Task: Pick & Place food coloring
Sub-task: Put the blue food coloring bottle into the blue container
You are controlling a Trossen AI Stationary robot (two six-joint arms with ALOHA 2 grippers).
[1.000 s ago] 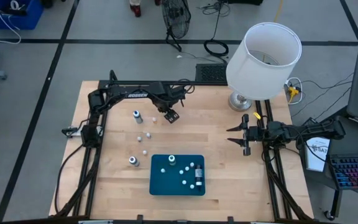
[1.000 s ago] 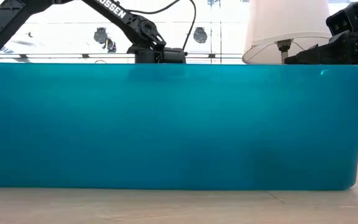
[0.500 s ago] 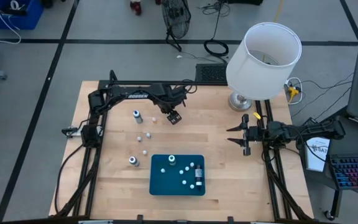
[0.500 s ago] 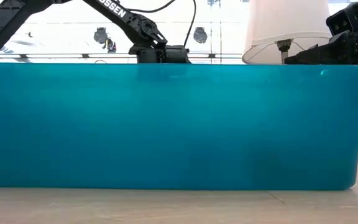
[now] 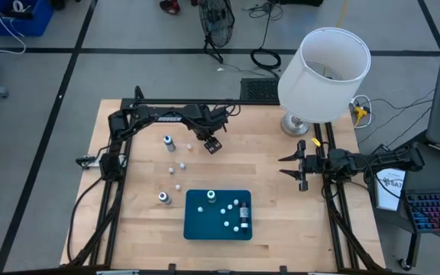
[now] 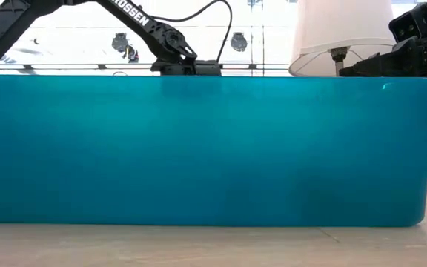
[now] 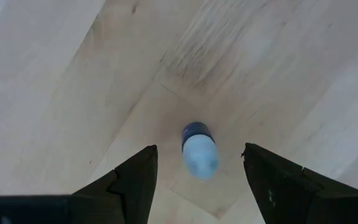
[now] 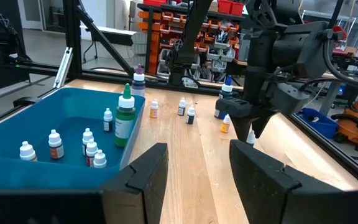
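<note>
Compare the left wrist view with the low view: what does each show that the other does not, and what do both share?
Only the left wrist view shows a small bottle with a blue body and pale cap, standing on the wooden table between the open fingers of the left gripper. Only the low view shows the tray wall filling the frame and the lampshade behind. Both show parts of the left arm.

Both arms are matt black; the left arm (image 5: 166,116) bears white lettering; thin black cables loop off its wrist.
</note>
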